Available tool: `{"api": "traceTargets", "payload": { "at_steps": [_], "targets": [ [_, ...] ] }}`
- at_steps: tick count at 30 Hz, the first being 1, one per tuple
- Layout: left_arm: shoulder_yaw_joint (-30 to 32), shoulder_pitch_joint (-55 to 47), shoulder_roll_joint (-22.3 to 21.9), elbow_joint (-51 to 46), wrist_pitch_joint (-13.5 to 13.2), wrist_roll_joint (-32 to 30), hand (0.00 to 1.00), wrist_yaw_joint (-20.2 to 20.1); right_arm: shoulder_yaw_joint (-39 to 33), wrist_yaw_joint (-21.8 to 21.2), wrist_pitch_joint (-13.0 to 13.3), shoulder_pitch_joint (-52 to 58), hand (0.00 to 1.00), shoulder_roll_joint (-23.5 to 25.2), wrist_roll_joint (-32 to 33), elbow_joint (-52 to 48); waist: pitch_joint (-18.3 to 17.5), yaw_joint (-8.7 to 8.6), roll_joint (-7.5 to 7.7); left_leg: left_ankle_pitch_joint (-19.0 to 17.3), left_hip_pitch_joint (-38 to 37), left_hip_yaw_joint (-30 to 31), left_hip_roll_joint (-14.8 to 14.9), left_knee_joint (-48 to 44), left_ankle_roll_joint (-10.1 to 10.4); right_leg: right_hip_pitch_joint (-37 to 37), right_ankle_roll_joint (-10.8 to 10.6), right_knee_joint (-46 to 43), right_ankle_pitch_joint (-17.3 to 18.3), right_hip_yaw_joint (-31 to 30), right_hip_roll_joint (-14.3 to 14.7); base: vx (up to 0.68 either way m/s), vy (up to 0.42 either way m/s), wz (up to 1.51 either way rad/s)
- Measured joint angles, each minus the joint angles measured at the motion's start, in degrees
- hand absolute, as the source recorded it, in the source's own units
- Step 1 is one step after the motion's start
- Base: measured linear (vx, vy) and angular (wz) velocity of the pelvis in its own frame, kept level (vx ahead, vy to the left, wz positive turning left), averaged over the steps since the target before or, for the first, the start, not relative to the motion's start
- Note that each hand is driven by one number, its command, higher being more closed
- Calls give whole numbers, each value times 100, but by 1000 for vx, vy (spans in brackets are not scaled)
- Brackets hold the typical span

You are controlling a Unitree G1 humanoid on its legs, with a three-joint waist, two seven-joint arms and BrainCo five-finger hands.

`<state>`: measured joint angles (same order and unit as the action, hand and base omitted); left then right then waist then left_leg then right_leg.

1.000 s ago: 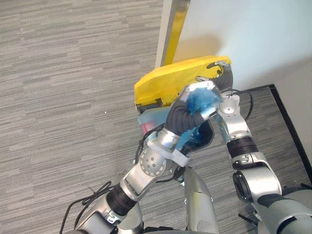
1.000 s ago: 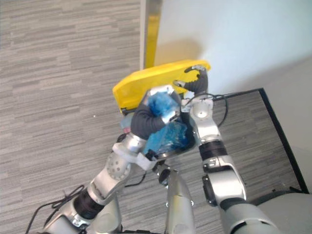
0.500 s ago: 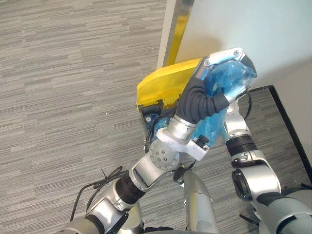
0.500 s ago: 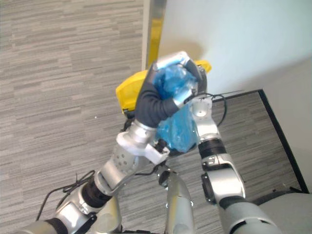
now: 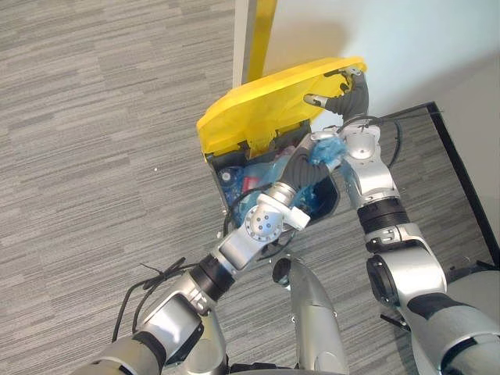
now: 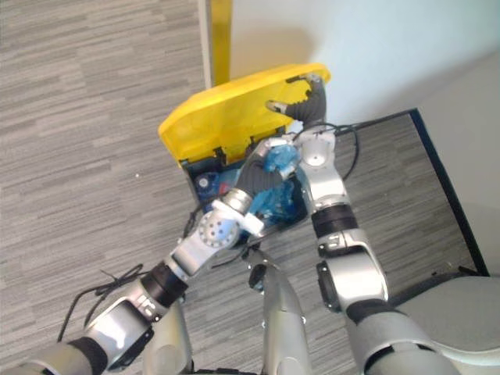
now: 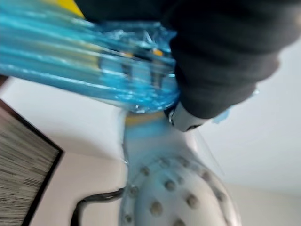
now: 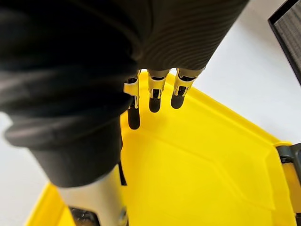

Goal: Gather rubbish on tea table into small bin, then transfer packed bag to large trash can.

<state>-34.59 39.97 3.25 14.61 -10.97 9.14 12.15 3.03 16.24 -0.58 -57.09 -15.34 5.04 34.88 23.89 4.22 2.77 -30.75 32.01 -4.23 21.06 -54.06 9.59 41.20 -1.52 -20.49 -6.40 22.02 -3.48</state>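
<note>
The large trash can [image 5: 224,190] stands by the wall, dark-bodied, with its yellow lid [image 5: 266,109] tipped up. My right hand [image 5: 341,84] lies against the raised lid near its far edge, fingers [image 8: 155,89] straight on the yellow surface [image 8: 197,160]. My left hand [image 5: 311,150] is shut on the gathered top of the blue rubbish bag [image 5: 326,148]. The bag's body [image 6: 275,201] hangs inside the can's open mouth. In the left wrist view the stretched blue plastic [image 7: 94,70] runs out from under the dark cover [image 7: 225,56].
Other rubbish [image 5: 234,176] lies inside the can. A yellow-edged post [image 5: 262,31] and a white wall [image 5: 422,39] rise right behind it. A black strip [image 5: 462,183] borders the floor on the right. Grey carpet [image 5: 94,117] spreads to the left.
Half a second ago my left hand held the bag high in front of the lid; now it has dropped and the bag hangs in the can's mouth. The camera view has shifted.
</note>
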Motion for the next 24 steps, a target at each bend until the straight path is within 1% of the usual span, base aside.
{"api": "traceTargets", "payload": {
  "at_steps": [2,6,8,12,14,17,21,22,24],
  "targets": [
    [185,108,-13,261,-60,-1,100,-6,4,18,-2,-144,0,66,-4,204,4,-29,8,-13,24,-1,4,-35,-1,16,1,-9,0,-13,-2,-57,-46,0],
    [327,375,-21,498,-162,-13,100,-7,-2,62,-80,-364,0,72,-7,278,13,-39,15,-12,220,18,1,-99,-1,182,19,-19,-13,-50,2,-45,-58,-1],
    [442,532,-64,722,-232,-39,100,-13,-14,120,-117,-575,0,70,-8,490,92,-68,33,-15,243,21,14,-119,2,203,21,-27,-23,-47,11,-34,-67,-2],
    [683,733,-232,873,-249,-245,100,-10,-58,215,-147,-779,0,-1,-9,490,106,-79,23,-78,433,42,39,-266,5,376,29,-106,-28,-54,16,-34,-56,-4],
    [724,839,-241,949,-258,-297,100,-11,-57,235,-151,-832,0,-44,-8,490,118,-78,6,-109,523,57,51,-348,0,450,29,-154,-30,-56,12,-51,-45,-6],
    [911,1075,-265,1338,-280,-545,100,-8,-87,300,-181,-979,0,-127,-40,494,275,-101,-10,-163,620,92,58,-532,-25,506,46,-241,-43,-58,-4,-53,-39,-2],
    [1107,1209,-314,1370,-283,-803,100,-3,-60,321,-181,-1116,0,-178,-31,493,295,-90,-14,-213,910,118,32,-700,-53,771,64,-347,-52,-74,-51,-62,-60,-2],
    [1144,1277,-311,1399,-282,-919,0,-1,-60,329,-181,-1150,0,-205,-31,493,303,-87,-18,-225,1020,145,36,-759,-42,853,81,-364,-65,-69,-50,-55,-66,-4],
    [1215,1314,-361,1463,-282,-1029,0,3,-58,347,-186,-1149,0,-219,-34,493,331,-90,-60,-249,1078,190,50,-846,-45,889,77,-434,-58,-54,-55,-49,-64,-2]
  ]
}}
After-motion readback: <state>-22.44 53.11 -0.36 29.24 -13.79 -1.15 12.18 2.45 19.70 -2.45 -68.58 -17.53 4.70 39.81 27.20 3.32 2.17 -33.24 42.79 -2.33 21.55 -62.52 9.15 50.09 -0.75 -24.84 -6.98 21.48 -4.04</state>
